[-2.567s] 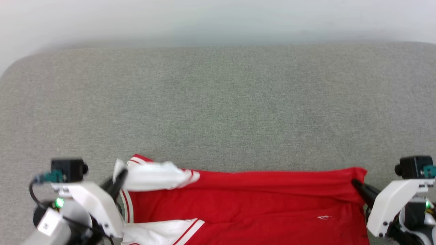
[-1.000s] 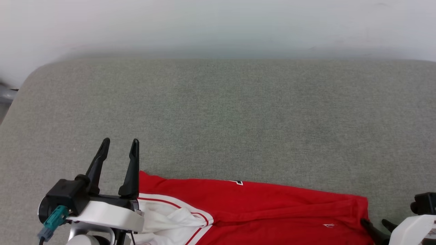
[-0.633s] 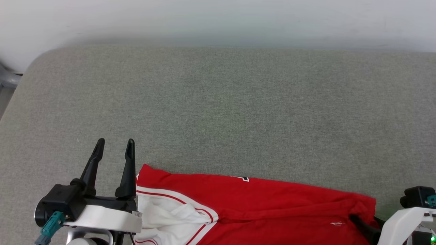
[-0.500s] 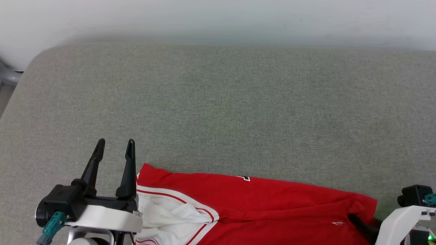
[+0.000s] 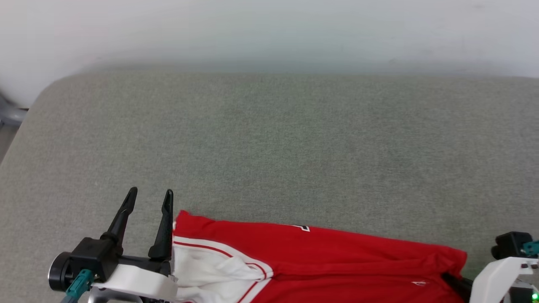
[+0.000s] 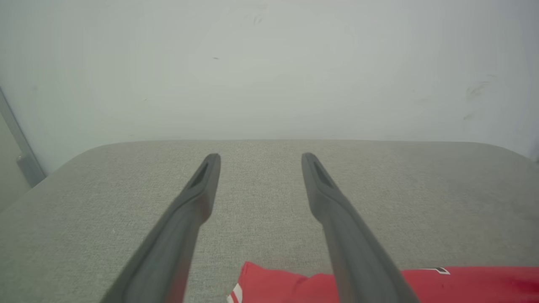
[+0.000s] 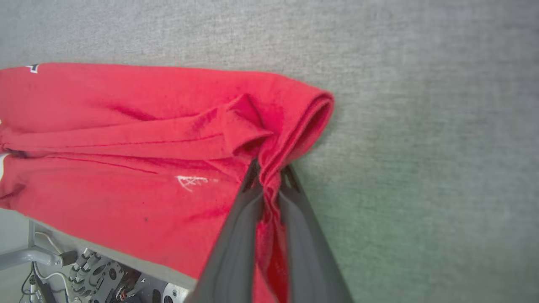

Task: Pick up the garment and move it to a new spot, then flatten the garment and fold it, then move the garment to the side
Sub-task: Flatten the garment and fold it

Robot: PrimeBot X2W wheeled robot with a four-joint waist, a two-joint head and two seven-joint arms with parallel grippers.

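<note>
We see left gripper (image 5: 151, 191) lower left, spread, empty, pointing up-frame beside jersey (image 5: 320, 252). At bottom right, right gripper (image 7: 270, 166) pinches its bunched edge. Jersey lies bottom-centre on grey pad (image 5: 269, 147).

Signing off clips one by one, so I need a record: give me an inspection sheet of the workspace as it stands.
Surface: grey cloth-covered table, rounded corners.
Job's things: red jersey at the near edge, folded into a long band, white sleeve at the robot's left.
Clutter: nothing seen.
Grippers: left gripper open beside the jersey's left end, contact unclear; right gripper shut on the jersey's bunched right end.
Cables: teal plug at the left wrist; thin cables below the table edge.
Surroundings: pale wall behind; grey metal frame at far left.
</note>
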